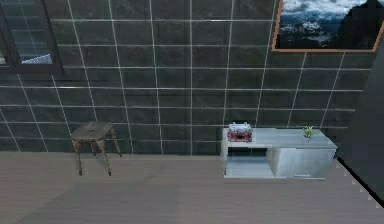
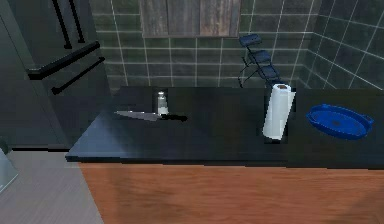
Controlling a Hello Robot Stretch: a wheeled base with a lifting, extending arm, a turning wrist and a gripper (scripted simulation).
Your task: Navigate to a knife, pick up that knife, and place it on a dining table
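Note:
A knife [image 2: 150,116] with a silver blade and a dark handle lies flat on the dark countertop [image 2: 210,135], toward its left side in the arm side view. Its blade points to the left and its handle to the right. A small shaker [image 2: 161,101] stands just behind the knife.
On the counter stand a white paper towel roll [image 2: 277,111] and a blue plate [image 2: 339,120] at the right. A dark fridge [image 2: 50,70] rises at the left. In the forward view, a wooden stool [image 1: 94,139] and a low white cabinet [image 1: 278,153] stand against a dark tiled wall.

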